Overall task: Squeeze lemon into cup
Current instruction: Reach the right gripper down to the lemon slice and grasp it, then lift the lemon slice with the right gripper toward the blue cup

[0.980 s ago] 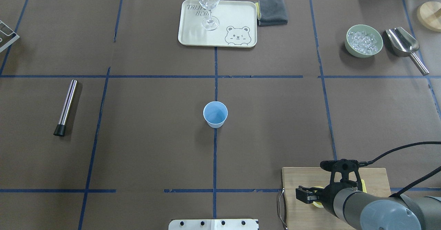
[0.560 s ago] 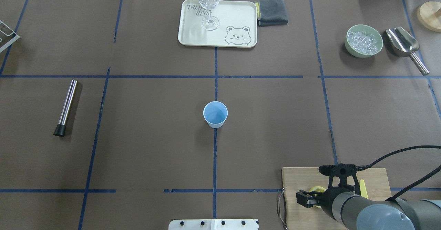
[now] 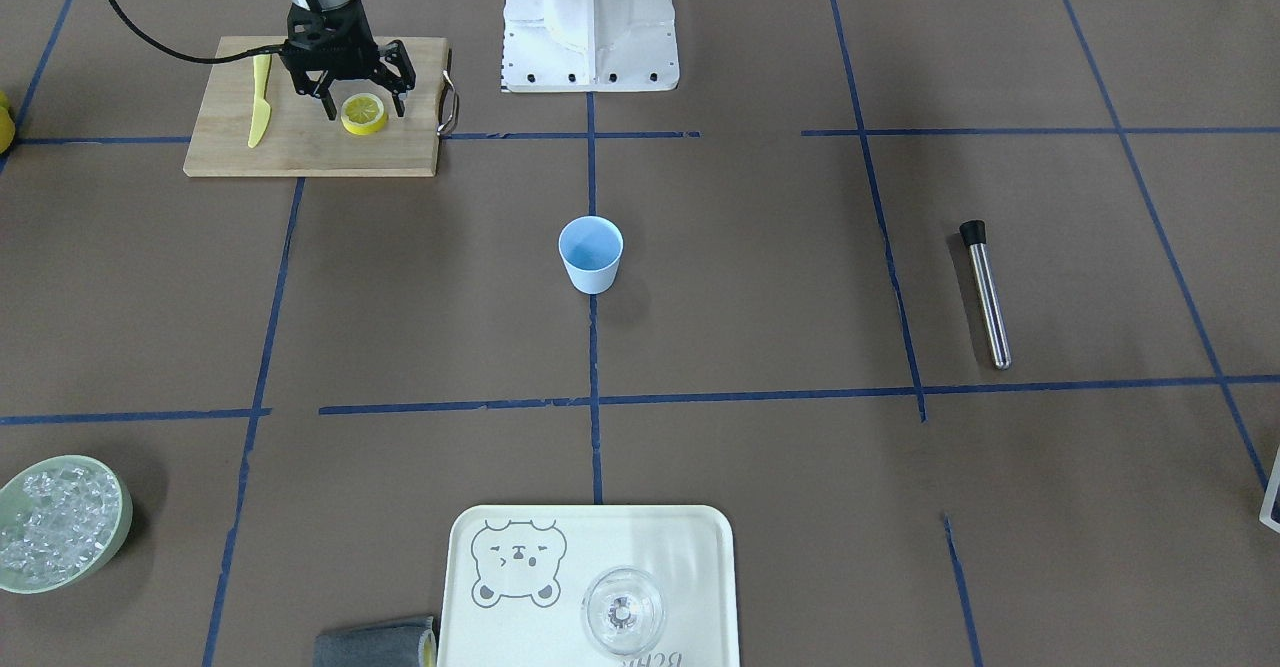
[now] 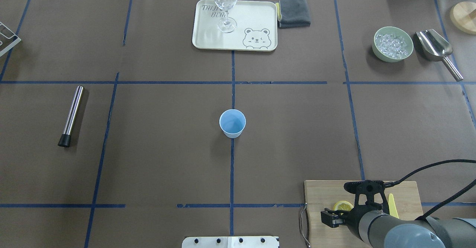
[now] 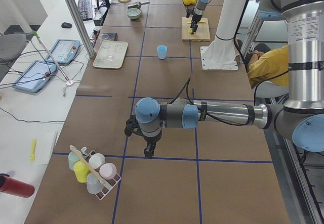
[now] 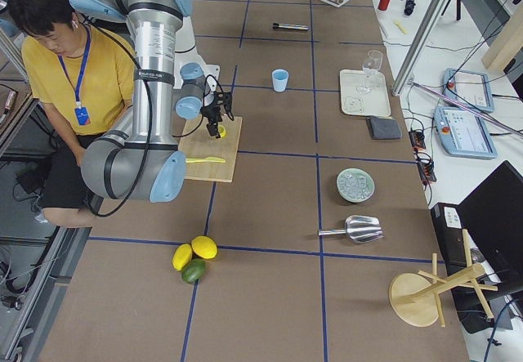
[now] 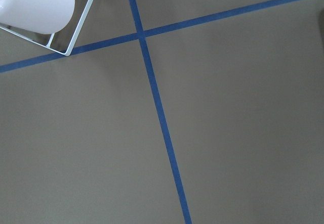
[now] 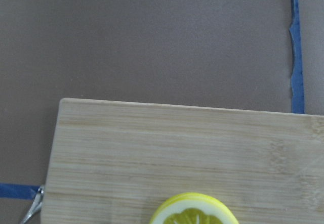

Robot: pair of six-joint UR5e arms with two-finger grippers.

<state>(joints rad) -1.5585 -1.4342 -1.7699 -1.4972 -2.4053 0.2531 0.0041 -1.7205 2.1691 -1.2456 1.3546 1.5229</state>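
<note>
The half lemon lies cut face up on a wooden cutting board, near the robot's base. My right gripper hangs open and empty just over it, on the robot's side, fingers spread to either side. In the overhead view the lemon shows just beyond the gripper. The right wrist view catches the lemon at its bottom edge. The light blue cup stands upright at the table's middle, far from the board. My left gripper shows only in the exterior left view; I cannot tell its state.
A yellow toy knife lies on the board. A tray with a clear glass, a grey cloth, a green bowl of ice, a metal scoop and a steel rod lie around.
My right gripper has drawn back toward the robot's base over the board, still open. More of the lemon now shows beyond it. The cup has not moved.
</note>
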